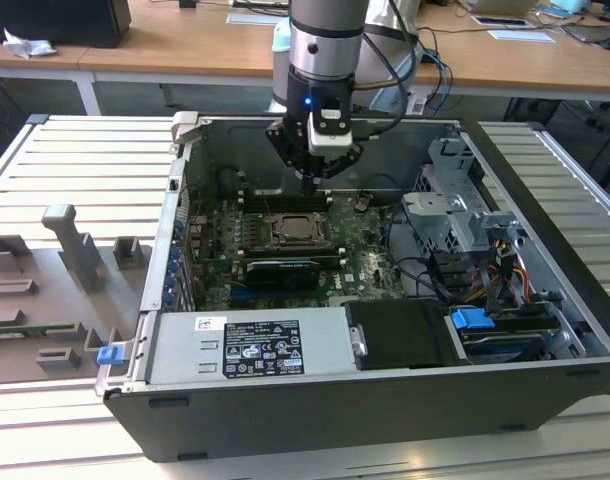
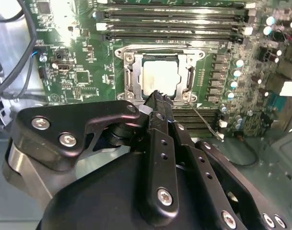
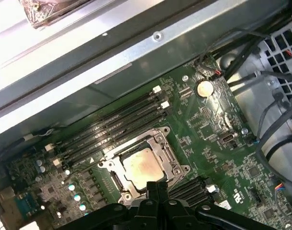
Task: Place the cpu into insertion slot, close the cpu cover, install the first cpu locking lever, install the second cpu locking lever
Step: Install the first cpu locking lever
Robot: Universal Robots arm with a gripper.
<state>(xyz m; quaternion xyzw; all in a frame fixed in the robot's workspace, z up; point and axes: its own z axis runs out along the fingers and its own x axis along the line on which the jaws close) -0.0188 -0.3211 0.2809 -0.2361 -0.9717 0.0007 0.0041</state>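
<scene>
We're over the open dark-grey computer case on the slatted metal counter. The black claw hangs just above the square dark insertion slot on the green circuit board.

In both wrist views the claw's fingers are pressed together, with nothing between them. The tip sits over the slot.

The small flat square cpu, with its pale silvery-beige top, lies seated inside the slot. The thin silver-grey cpu cover lies flat around it, so placing and closing look done to us.

A thin wire lever angles out from the slot's corner, apart from the cover, and looks unlatched. We judge the lever step is in hand.

It calls for a fine touch, we reckon: a narrow tip on a springy rod, pressed down and hooked beside the slot without scraping the board.

We can't tell whether the other lever, on the slot's side toward the long black memory slots, is hooked.
</scene>
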